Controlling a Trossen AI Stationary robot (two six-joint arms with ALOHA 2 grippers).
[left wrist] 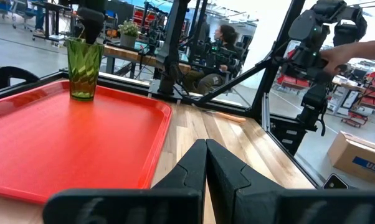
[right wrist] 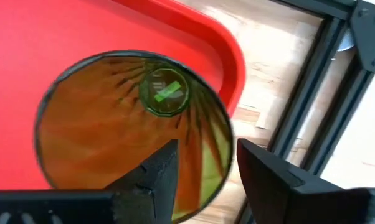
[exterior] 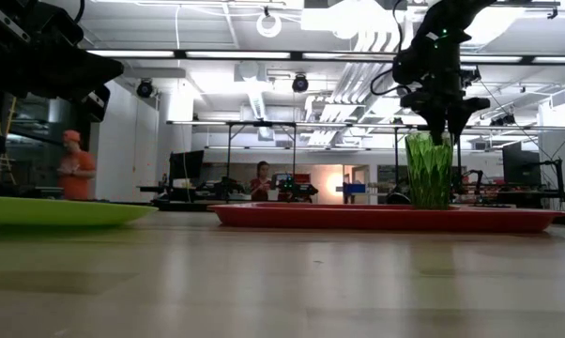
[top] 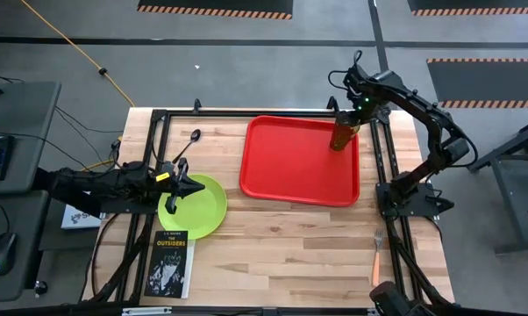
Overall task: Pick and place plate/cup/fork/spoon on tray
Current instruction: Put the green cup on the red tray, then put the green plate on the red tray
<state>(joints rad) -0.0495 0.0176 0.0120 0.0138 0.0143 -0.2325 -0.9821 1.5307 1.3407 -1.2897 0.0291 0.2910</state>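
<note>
The red tray [top: 290, 167] lies on the table's far right part. The green cup [top: 342, 137] stands upright on its base in the tray's far right corner, as the low view [exterior: 429, 174] also shows. My right gripper [right wrist: 206, 168] is open above the cup, pointing down, one finger inside it and one outside its rim. The lime-green plate [top: 203, 211] lies flat at the left. My left gripper [top: 192, 186] is shut and hovers above the plate's far left part. The dark spoon [top: 190, 142] lies beyond the plate. The fork [top: 377, 254] lies at the near right. My right gripper stands astride the cup's rim [right wrist: 228, 146] from above. One finger [right wrist: 159, 174] is inside, well clear of the wall. The other finger [right wrist: 268, 180] is just outside the wall, and I cannot tell whether it touches. The cup stands on the tray.
A book [top: 172, 263] lies at the near left edge, just before the plate. Black frame rails [top: 382, 167] run along the table's right side beside the tray. People stand in the room beyond the table [exterior: 74, 164]. Bare wood [top: 281, 246] lies before the tray.
</note>
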